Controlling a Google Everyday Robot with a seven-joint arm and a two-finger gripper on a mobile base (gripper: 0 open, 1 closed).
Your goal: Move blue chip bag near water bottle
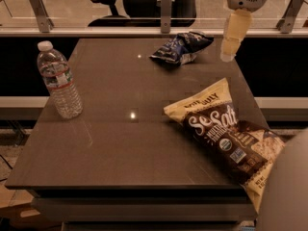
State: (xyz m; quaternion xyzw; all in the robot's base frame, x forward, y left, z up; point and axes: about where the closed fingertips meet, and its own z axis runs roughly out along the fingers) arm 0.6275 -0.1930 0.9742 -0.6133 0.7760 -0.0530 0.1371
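The blue chip bag lies crumpled at the far edge of the dark table, right of centre. The water bottle stands upright near the table's left edge, clear with a white cap and a red-striped label. My gripper hangs from the upper right, above the table's far right corner, a short way right of the blue chip bag and above it. It holds nothing that I can see.
A large yellow-and-brown "Sea Salt" bag lies on the right front of the table, overhanging its right edge. A glass railing with metal posts and an office chair stand behind the table. A grey rounded robot part fills the lower right corner.
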